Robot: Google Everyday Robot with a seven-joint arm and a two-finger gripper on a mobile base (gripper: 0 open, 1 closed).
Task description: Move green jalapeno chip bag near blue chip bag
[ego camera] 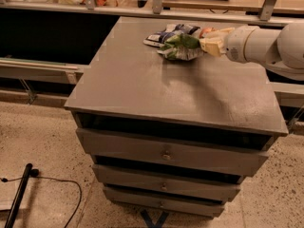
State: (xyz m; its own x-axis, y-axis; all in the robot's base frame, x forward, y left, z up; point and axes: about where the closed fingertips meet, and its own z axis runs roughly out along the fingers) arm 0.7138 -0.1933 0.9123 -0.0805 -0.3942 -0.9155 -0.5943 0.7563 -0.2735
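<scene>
Far left, a black pole (19, 194) and a thin cable (66, 186) lie on the speckled floor (42, 141). Centre stage is the grey drawer cabinet (166, 153). On the far part of its flat top sits the blue chip bag (164, 36), and the green jalapeno chip bag (183, 49) touches its near side. At the right, the gripper (210, 42) is against the green bag. Whether it's clamping the bag, I cannot tell.
</scene>
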